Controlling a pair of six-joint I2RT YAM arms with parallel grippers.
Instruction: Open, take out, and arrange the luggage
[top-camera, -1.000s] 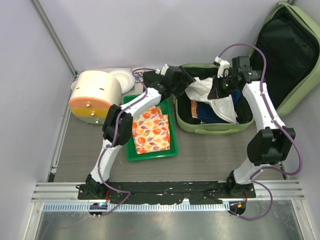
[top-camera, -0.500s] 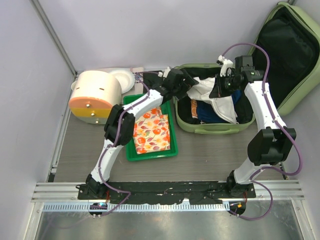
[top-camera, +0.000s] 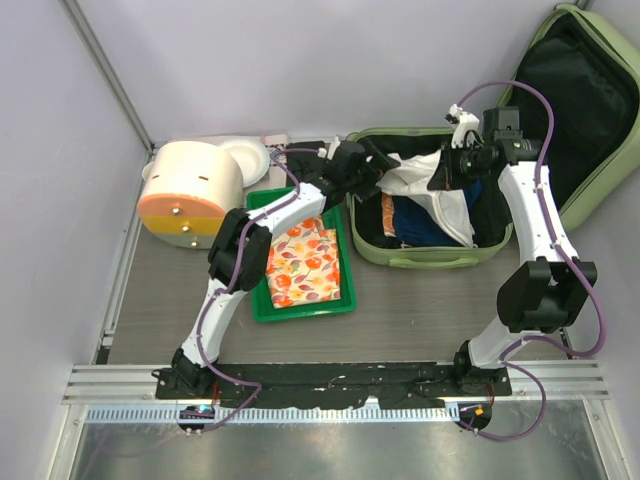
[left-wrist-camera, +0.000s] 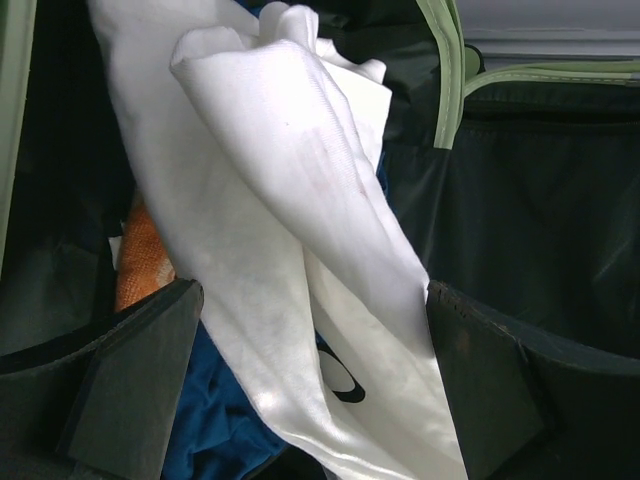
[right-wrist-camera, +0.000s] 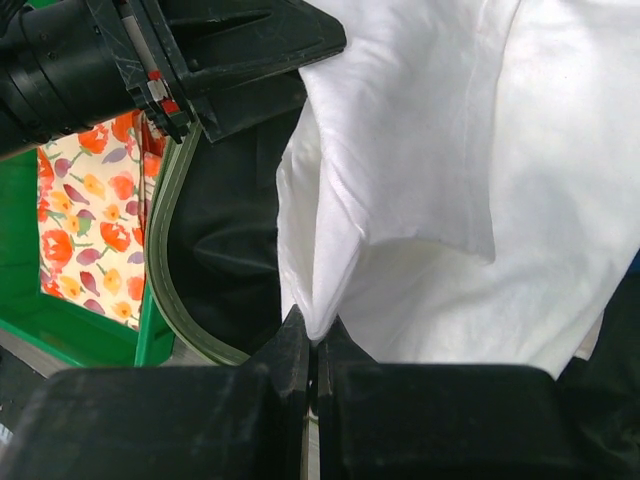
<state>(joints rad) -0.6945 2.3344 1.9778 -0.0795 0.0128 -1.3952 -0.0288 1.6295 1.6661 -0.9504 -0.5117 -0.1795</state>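
Right gripper (right-wrist-camera: 313, 345) is clenched on a fold of white cloth (top-camera: 428, 205) above the open luggage (top-camera: 430, 262), which lies right of the green tray (top-camera: 262, 312). Left gripper (top-camera: 384, 168), jaws spread wide and holding nothing, hangs at the luggage's far left rim, just beside the cloth.

A: What colours have the left arm (top-camera: 212, 305) and right arm (top-camera: 530, 215)?
B: White links, black joints, one purple cable (top-camera: 500, 86) along each.
A: And the fingers (left-wrist-camera: 130, 390)?
B: Black, flat. Bases (top-camera: 188, 378) at six o'clock, black too.
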